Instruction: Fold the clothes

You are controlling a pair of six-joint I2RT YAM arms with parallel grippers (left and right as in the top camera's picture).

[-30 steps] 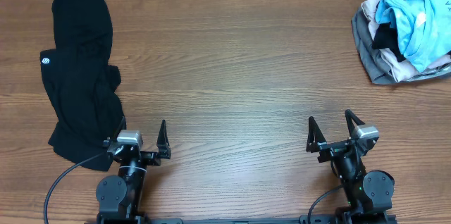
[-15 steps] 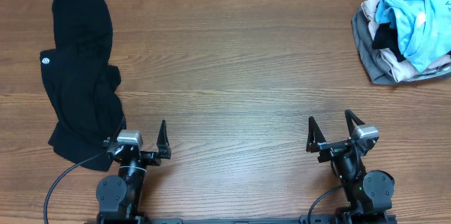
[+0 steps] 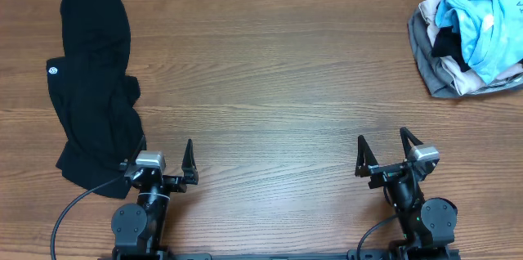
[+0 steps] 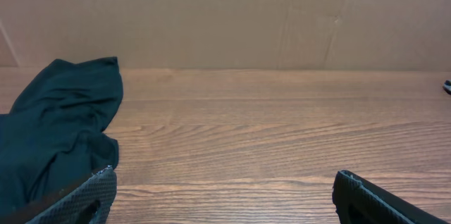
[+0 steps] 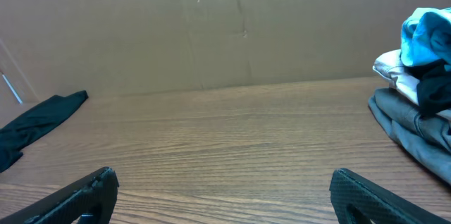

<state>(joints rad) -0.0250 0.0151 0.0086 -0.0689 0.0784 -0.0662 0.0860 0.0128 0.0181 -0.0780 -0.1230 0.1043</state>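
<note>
Wood-grain table (image 3: 286, 88), brown board wall behind in both wrist views. Black garment (image 3: 94, 88) lies along the left edge of the overhead frame, its long axis running top to bottom, from the upper left corner down to a rumpled lower end at lower left. White logo (image 3: 52, 69) sits on its left edge, about midway down. Not folded yet; cloth is creased and bent partway along. Left gripper (image 3: 166, 160) is at lower left with jaws spread wide and nothing between them. The garment's lower end is just beside its outer finger; whether they touch, cannot tell. From the left wrist view the cloth lies left of and ahead of the jaws, not between them. Right gripper (image 3: 382, 155) is at lower right, jaws likewise wide and empty, well apart from the garment. Mixed pile of clothes (image 3: 470, 39) sits at upper right, nearer that arm. Judgement: left arm is much nearer, and the first grasp calls for a reach to its left and forward.
</note>
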